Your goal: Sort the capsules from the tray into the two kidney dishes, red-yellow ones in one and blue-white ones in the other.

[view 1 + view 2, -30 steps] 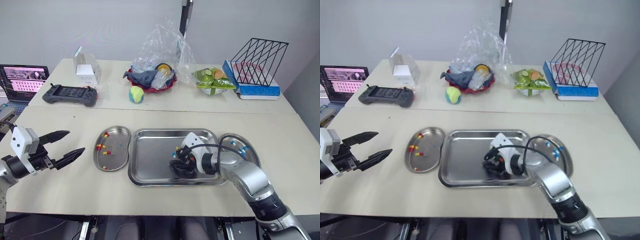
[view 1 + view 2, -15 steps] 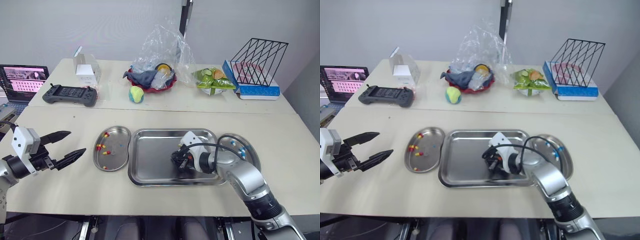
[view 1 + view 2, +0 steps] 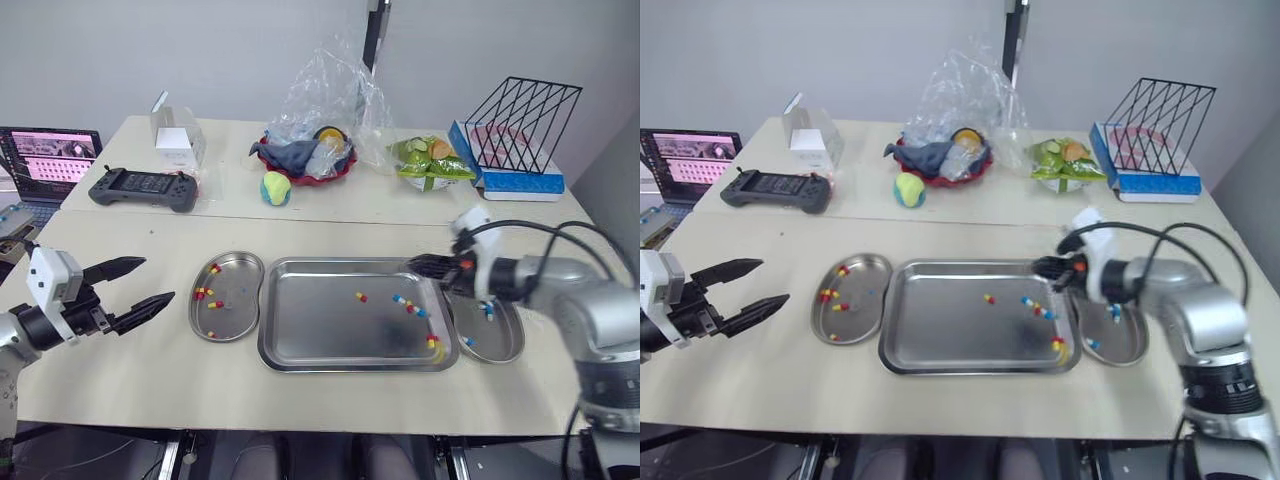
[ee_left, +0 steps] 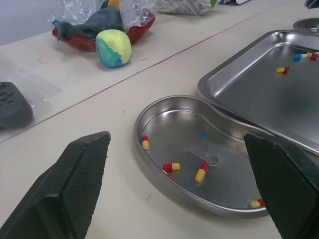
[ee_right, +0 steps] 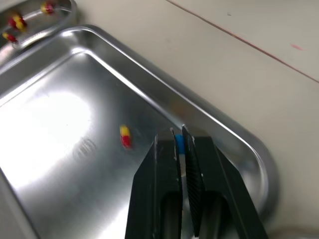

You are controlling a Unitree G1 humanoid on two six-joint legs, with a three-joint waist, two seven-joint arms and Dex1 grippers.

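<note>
Now R gripper (image 5: 178, 131) pinches a blue-white capsule (image 5: 179, 144) over far right corner of tray (image 3: 300, 335), near right kidney dish (image 3: 505, 345). L gripper (image 3: 158, 279) hangs spread, apart from left kidney dish (image 3: 243, 315) w/ red-yellow capsules (image 3: 203, 294).

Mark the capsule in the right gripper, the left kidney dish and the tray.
blue-white capsule (image 5: 179, 143), right wrist view, its blue end.
left kidney dish (image 3: 240, 280), left eye view, bare floor on the tray side.
tray (image 3: 320, 322), left eye view, bare floor, centre.
</note>
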